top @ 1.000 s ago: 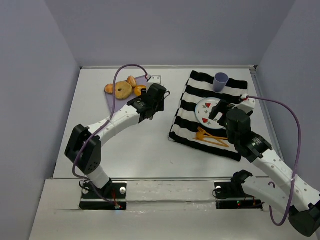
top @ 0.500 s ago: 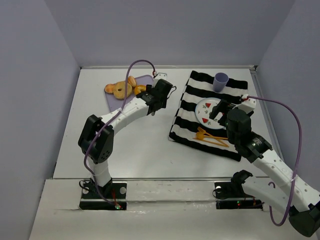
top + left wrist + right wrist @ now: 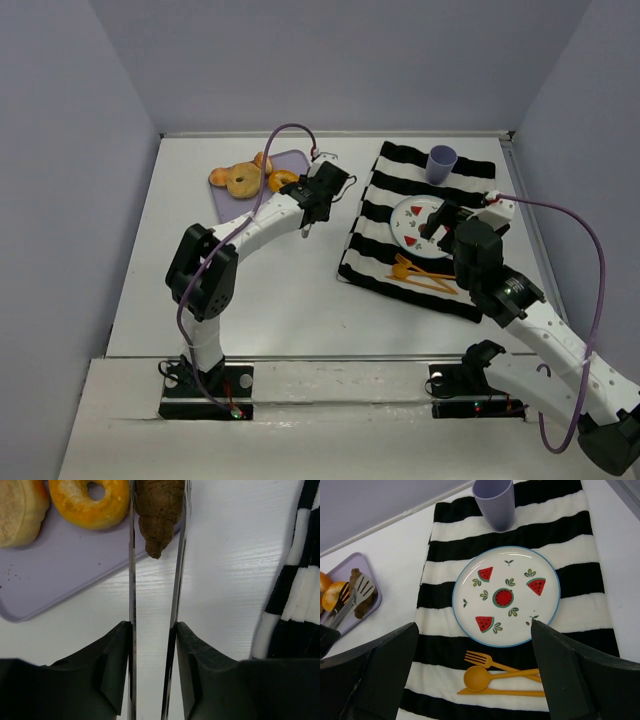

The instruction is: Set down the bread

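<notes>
Top view first: my left gripper (image 3: 308, 195) is out over the near right corner of the tray (image 3: 226, 205), and my wrist hides the bread from up here. My right gripper (image 3: 438, 222) hangs well to the right of the tray.

Left wrist now: there's the bread (image 3: 160, 507), on the tray's right corner, its tip poking past the edge, just right of the doughnut (image 3: 90, 497). My two long blades sit against its flanks, so I judge I'm clamped on it.

Right wrist: these fingers are spread wide and hold nothing. The plate (image 3: 506, 560) lies bare, well right of the tray.

I reckon this is the pick-up. Next I need a straight lift clear of the tray's edge, then a carry rightward, likely to that plate, with a squeeze firm enough that the lumpy thing doesn't slip.
</notes>
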Robot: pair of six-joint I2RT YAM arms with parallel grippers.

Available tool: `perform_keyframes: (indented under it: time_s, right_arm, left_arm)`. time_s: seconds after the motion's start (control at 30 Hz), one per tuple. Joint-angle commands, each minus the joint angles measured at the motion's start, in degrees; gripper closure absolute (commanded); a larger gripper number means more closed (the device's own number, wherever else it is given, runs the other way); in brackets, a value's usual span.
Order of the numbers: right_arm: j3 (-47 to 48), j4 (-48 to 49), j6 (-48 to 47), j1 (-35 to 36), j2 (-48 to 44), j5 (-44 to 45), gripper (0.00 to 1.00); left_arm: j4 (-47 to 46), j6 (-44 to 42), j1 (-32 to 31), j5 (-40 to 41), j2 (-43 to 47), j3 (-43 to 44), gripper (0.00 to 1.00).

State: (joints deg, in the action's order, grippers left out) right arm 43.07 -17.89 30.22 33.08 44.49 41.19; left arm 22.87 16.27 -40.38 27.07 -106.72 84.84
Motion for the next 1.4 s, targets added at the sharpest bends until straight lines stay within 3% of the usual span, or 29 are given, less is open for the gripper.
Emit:
perform_keyframes:
  time_s: [0.0,0.07,0.3,0.63,0.73,1.03,1.1,1.23,1.37]
  right_arm:
    - [-0.4,2.9,-0.2,0.4,-1.3,3.7,0.0]
    - [-0.4,2.9,-0.2,0.4,-1.6,3.6,0.0]
    - [-0.4,3.0,-0.2,0.4,-1.9,3.2,0.0]
    - [-1.3,2.9,2.6,0.4,-6.0,4.7,0.0]
    - [-2.3,3.0,2.8,0.4,-8.9,4.7,0.0]
    - [-4.7,2.9,2.7,0.4,-15.1,5.3,0.0]
    - [-4.8,2.9,2.5,0.4,-15.9,5.3,0.0]
    - [-5.1,2.9,2.2,0.4,-16.7,5.0,0.0]
    - [-5.1,2.7,2.1,0.4,-17.2,5.0,0.0]
  left_arm:
    - [1.8,-0.5,0.1,1.1,0.5,3.8,0.59]
    - [2.3,-0.3,0.1,2.0,1.8,4.0,0.66]
    - [2.4,1.1,-0.2,4.7,9.6,3.1,0.7]
    - [-11.7,-2.9,-9.9,-9.8,19.6,-4.5,0.7]
    - [-14.6,-3.3,-11.8,-14.5,17.6,-4.1,0.7]
    - [-15.1,-4.2,-19.4,-17.0,5.6,3.8,0.66]
    - [-15.1,-4.2,-20.0,-17.4,4.0,4.7,0.59]
    - [-14.7,-4.3,-20.7,-17.5,0.1,7.4,0.56]
    - [-13.6,-4.3,-21.1,-16.9,-1.6,8.8,0.43]
